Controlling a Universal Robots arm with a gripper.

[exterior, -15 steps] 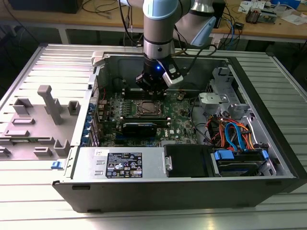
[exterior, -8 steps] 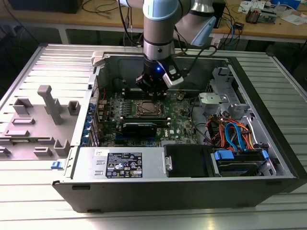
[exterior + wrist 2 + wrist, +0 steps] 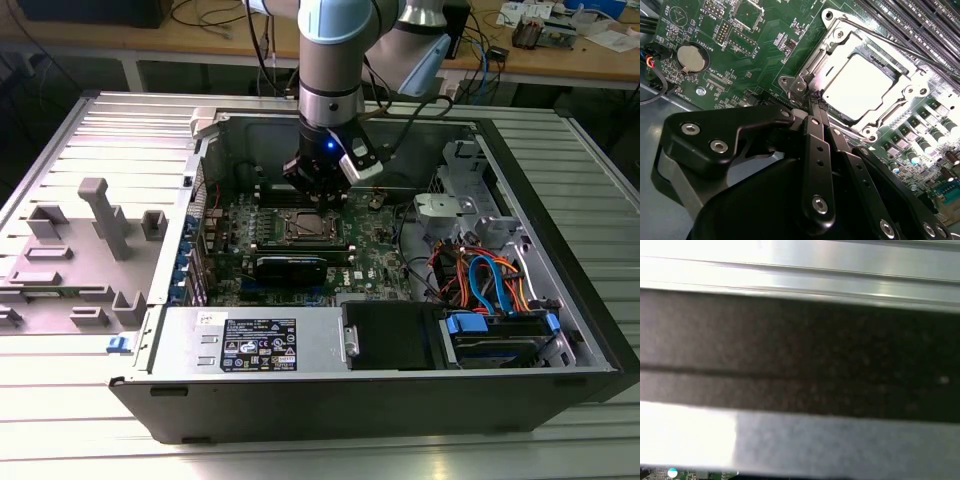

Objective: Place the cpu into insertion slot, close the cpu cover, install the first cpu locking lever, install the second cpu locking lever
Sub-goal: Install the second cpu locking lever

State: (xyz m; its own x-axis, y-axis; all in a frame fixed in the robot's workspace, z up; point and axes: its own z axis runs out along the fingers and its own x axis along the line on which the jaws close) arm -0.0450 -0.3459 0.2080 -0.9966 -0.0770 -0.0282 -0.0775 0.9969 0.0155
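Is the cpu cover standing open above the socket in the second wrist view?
No, the cpu cover lies flat over the socket, with the silver cpu showing through its square cut-out.

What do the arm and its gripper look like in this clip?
The arm is a round silver-grey tube with a light blue joint cap, and black cables run beside it. A small blue light glows at its wrist. The gripper is matte black: flat bolted link plates with silver screw heads, narrowing to slim jaws.
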